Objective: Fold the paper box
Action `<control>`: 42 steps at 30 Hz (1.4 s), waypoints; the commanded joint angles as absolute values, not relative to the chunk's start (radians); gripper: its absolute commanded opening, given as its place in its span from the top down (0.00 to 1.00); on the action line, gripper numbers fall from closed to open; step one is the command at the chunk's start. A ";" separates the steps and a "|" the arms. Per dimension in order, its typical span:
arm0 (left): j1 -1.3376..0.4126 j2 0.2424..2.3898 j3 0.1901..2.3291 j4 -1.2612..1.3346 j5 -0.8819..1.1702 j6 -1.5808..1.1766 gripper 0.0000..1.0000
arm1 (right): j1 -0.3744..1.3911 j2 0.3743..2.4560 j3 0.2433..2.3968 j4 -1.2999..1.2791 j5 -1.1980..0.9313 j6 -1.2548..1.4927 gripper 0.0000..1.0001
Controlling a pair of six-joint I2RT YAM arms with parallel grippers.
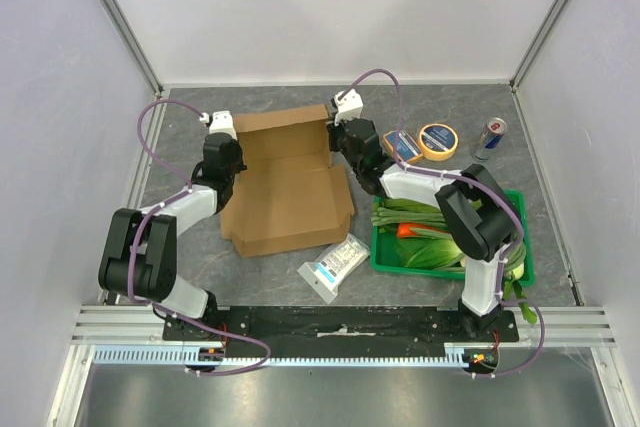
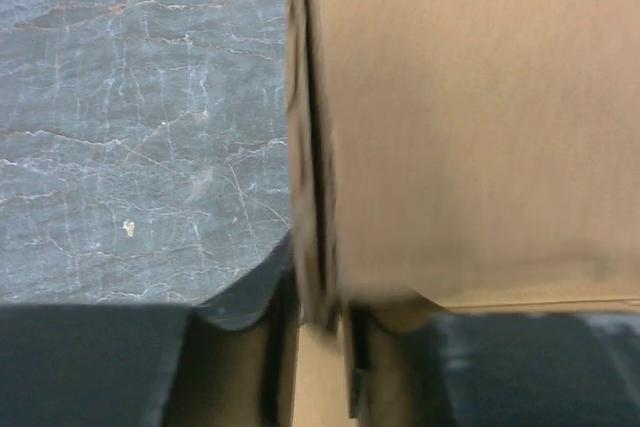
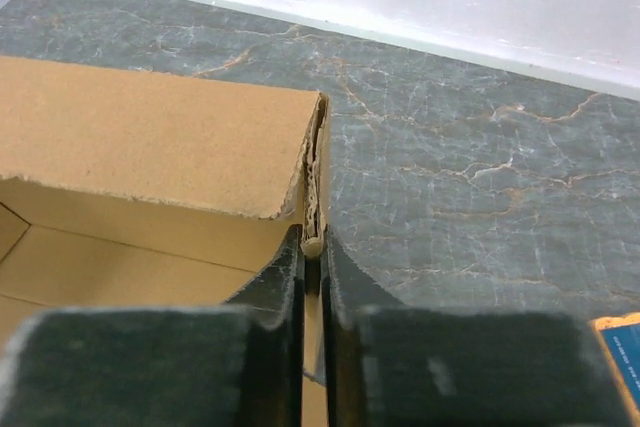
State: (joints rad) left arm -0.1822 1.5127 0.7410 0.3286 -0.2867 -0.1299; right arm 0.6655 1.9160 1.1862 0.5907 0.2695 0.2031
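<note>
The worktop (image 1: 455, 107) carries the paper box (image 1: 290, 197) left of centre, long axis running far edge to near edge. Left fingers (image 2: 245, 297) pinch its left wall, right fingers (image 3: 285, 277) its right wall's far corner; both narrow, clamped on cardboard.

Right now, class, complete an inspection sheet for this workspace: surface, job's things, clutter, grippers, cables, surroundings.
Surface: grey marbled tabletop.
Job's things: paper box, brown cardboard, partly folded, far flap open.
Clutter: white-and-blue packet just in front of the box; green crate holding vegetables; yellow tape roll; drink can; small orange-and-blue box.
Grippers: left gripper shut on the box's left-hand wall; right gripper shut on its right-hand wall.
Cables: purple cables looping along both arms.
Surroundings: white walls, metal frame posts.
</note>
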 commanded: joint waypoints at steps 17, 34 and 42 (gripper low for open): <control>-0.003 0.821 0.583 -0.080 0.104 -0.623 0.18 | 0.488 1.666 1.178 0.167 -0.130 0.334 0.17; 0.244 1.448 1.014 0.044 0.733 -0.745 0.48 | 0.374 1.989 1.618 0.083 -0.624 0.706 0.17; 0.242 1.474 1.012 0.017 0.709 -0.692 0.63 | 0.385 2.023 1.579 0.144 -0.637 0.726 0.40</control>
State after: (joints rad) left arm 0.2405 1.4788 0.9783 0.0006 0.6735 -0.7021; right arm 0.3771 2.0293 1.5787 0.0845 -0.5896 0.6937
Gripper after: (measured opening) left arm 0.399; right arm 0.640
